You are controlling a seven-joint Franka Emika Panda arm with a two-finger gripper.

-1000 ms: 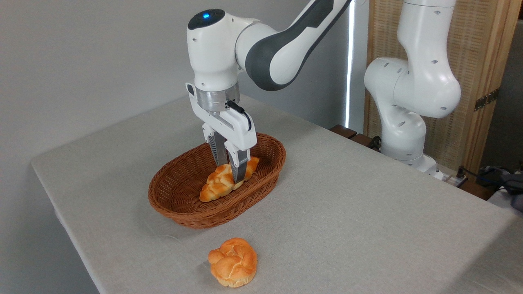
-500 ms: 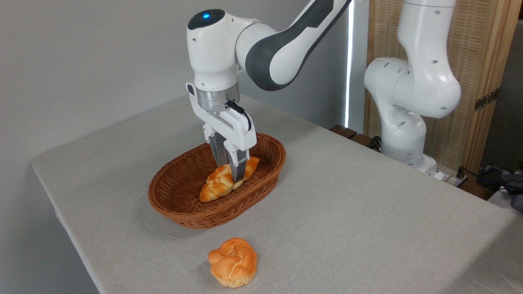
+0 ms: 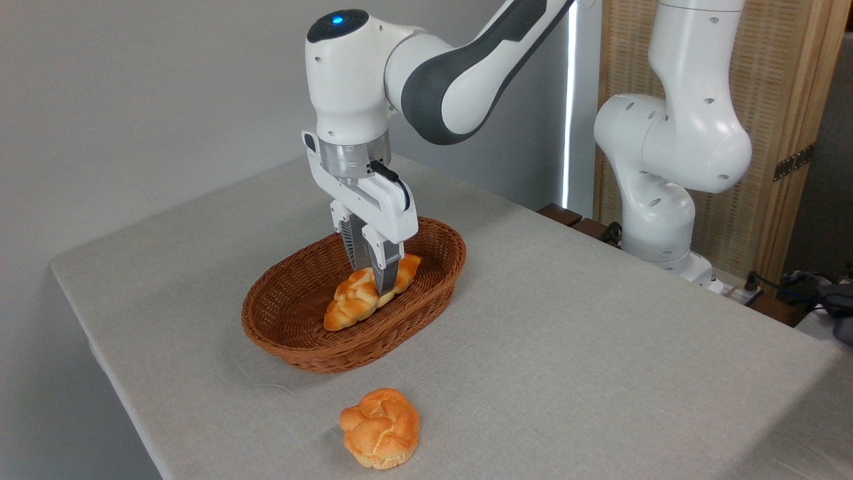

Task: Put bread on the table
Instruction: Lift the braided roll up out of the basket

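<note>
1. Centrally in the frame, the gripper (image 3: 378,288) points straight down into the wicker basket (image 3: 293,333), its two fingers (image 3: 386,270) drawn narrow and clamped on the bread (image 3: 350,303).
2. That braided golden-orange loaf lies lengthwise within the basket, one pointed end toward the lower left and the other toward the upper right, behind the fingers.
3. The fingers meet the loaf right of its middle; the left half shows fully, and only a small tip shows on the far side of them.
4. Whether the loaf touches the basket floor or hangs just clear of it cannot be told from this view.
5. The basket is a brown oval, sitting on the table (image 3: 586,347) left of the frame's centre, its long axis running from lower left to upper right.
6. The table has a light grey cloth-like surface with rounded corners and fills most of the lower frame.
7. A round knotted bun (image 3: 380,428) rests on the cloth near the bottom edge of the frame, in front of the basket and apart from it.
8. The white arm (image 3: 440,73) reaches in from the upper right, a blue light (image 3: 336,19) glowing on top of its wrist housing.
9. The arm's base (image 3: 660,220) stands at the table's far right edge, in front of a woven wooden screen (image 3: 780,100).
</note>
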